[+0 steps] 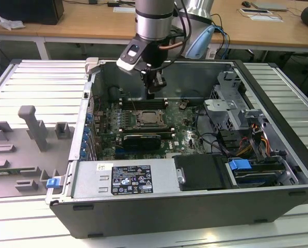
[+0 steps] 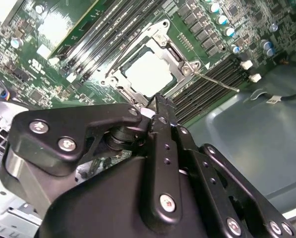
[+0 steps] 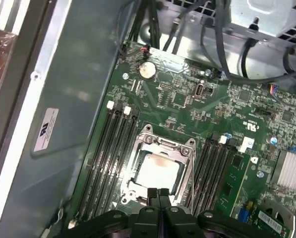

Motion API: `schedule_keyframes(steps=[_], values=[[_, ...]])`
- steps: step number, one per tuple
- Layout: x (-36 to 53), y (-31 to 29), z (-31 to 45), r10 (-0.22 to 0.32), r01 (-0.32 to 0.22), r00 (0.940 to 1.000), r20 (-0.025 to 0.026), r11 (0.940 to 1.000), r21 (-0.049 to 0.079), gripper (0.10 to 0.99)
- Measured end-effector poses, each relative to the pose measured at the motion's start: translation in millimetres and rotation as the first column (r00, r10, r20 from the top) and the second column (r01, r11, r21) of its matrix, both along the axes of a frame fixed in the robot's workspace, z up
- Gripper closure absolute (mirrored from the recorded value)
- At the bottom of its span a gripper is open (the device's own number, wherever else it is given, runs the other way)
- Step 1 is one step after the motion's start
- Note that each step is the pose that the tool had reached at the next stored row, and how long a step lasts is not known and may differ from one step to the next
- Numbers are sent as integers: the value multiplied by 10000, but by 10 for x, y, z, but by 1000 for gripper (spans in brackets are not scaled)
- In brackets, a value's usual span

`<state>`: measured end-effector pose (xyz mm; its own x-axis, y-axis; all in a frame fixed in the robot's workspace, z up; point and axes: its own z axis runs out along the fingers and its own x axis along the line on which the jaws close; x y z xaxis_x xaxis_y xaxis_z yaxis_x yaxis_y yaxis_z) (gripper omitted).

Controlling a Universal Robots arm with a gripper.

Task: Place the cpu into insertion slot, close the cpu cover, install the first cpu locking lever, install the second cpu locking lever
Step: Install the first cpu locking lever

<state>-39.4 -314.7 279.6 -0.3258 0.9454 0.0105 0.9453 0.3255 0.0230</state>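
The cpu [image 3: 157, 171] [image 2: 150, 74] lies flat in the insertion slot [image 1: 146, 120] on the green motherboard. The silver cpu cover [image 3: 162, 144] [image 2: 173, 49] is down around it, and the pale chip top shows through its window. From one corner of the socket a thin metal locking lever [image 2: 218, 82] sticks out over the memory slots. My gripper [image 1: 152, 92] [image 2: 160, 103] [image 3: 158, 192] hangs above the socket's far edge in the exterior view. Its black fingers are shut together with nothing between them.
Long black memory slots [image 3: 110, 148] flank the socket on both sides. A black expansion card [image 1: 141, 139] lies just in front of it. The power supply [image 1: 123, 178], drive cage [image 1: 231, 103] and cables [image 1: 257, 139] crowd the case. Grey fixture blocks [image 1: 32, 126] stand at the exterior view's left.
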Motion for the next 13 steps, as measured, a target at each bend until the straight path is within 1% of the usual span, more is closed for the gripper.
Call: schedule_keyframes(steps=[2,4,6,7,9,11,12,13], values=[[0,0,-1,446,-446,9990,-1,9990,-1,980],[0,0,-3,859,-859,9963,0,9963,0,980],[0,0,-4,1271,-1271,9919,0,9919,-1,980],[0,0,-6,1540,-1540,9881,0,9881,-1,980],[0,0,-8,2204,-2204,9754,0,9754,-1,980],[0,0,-12,2607,-2607,9654,1,9654,0,980],[0,0,-14,2890,-2890,9573,0,9573,0,980],[0,0,-15,3067,-3067,9518,0,9518,0,980]])
